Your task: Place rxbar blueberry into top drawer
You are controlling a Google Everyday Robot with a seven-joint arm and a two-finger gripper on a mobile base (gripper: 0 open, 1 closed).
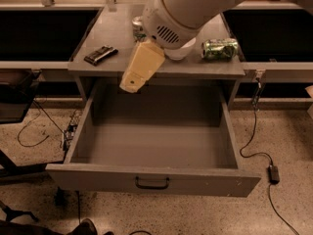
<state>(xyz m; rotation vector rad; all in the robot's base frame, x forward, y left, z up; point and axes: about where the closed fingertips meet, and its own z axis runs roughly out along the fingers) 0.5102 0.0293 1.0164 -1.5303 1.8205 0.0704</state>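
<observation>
The rxbar blueberry (100, 55) is a flat dark bar lying on the left part of the grey counter top (117, 38). The top drawer (152, 179) is pulled wide open below the counter, with nothing inside it and a small dark handle (152, 182) on its front panel. My gripper (134, 80) is the cream-coloured end of the big white arm (186, 6). It hangs over the counter's front edge, above the back left of the drawer and a short way right of the bar. It holds nothing that I can see.
A green-and-white can (220, 48) lies on its side on the right of the counter. Another can (137, 26) and a white bowl (182, 53) are mostly hidden behind the arm. Cables and a power brick (273, 174) lie on the floor.
</observation>
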